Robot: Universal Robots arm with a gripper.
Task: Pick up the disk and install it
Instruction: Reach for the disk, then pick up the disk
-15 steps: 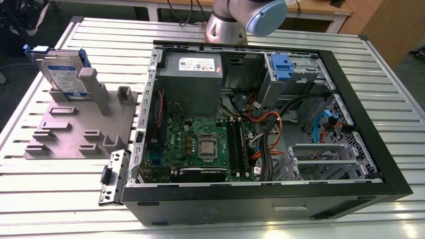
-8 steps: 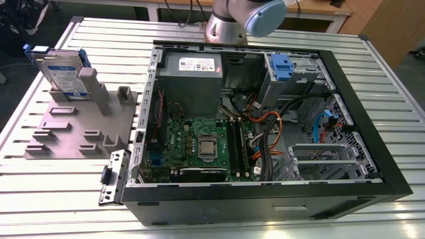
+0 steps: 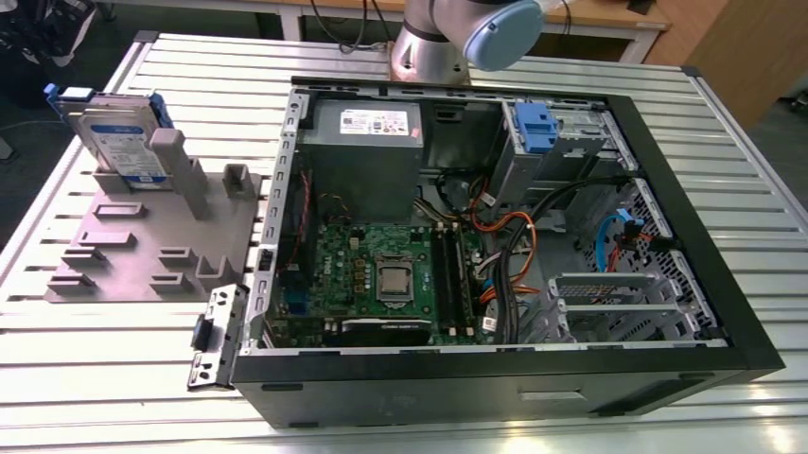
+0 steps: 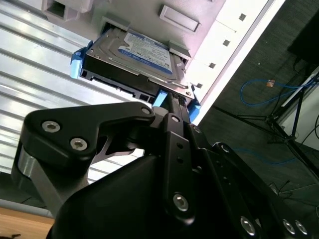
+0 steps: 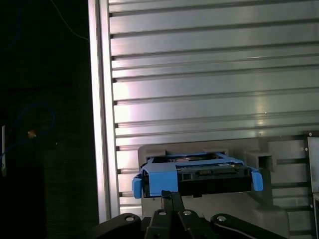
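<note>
Exterior view: the disk (image 3: 124, 140) stands on edge in a slot at the back-left corner of the grey stand (image 3: 139, 241). The stand lies on the slatted metal worktop (image 3: 127, 378), and an open computer case (image 3: 505, 374) sits just beside the stand on the exterior view's right. In both wrist views the hand (image 4: 172, 101) (image 5: 172, 195) is closed on nothing, its black fingers pressed together and pointing toward the disk's blue bracket in the stand.

Arm (image 3: 470, 36) cut off at upper edge, disk (image 3: 120, 137) base hidden in grey holder (image 3: 139, 253)
</note>
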